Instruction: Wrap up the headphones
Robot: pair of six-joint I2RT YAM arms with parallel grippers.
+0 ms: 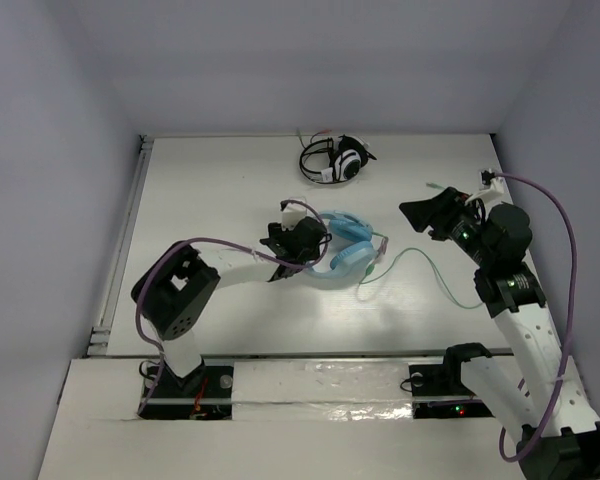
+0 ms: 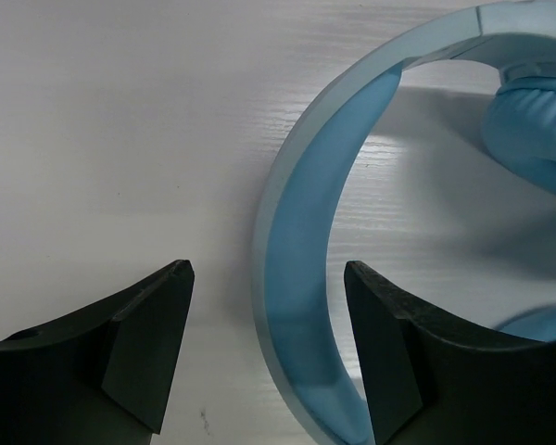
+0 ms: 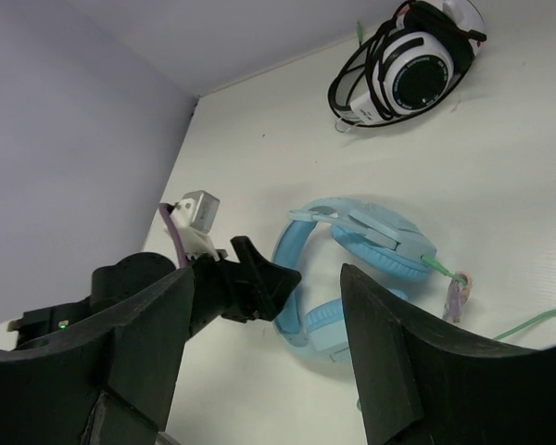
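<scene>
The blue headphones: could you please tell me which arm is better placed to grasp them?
Probably left: the left gripper is open at the headband, seen between its fingers, while the right gripper, also open, stands off to the side.

Light blue over-ear headphones [image 1: 342, 245], lying flat on the white bench [image 1: 220, 180], roughly mid-bench. Wide headband [image 2: 292, 315]: pale outside, brighter blue padding inside, arch bulging toward 9 o'clock. Padded earcups [image 3: 380, 250] close together at the 3 o'clock end. Thin pale green cable [image 1: 435, 270] loose, unwrapped, trailing in curves toward 4 o'clock.
</scene>
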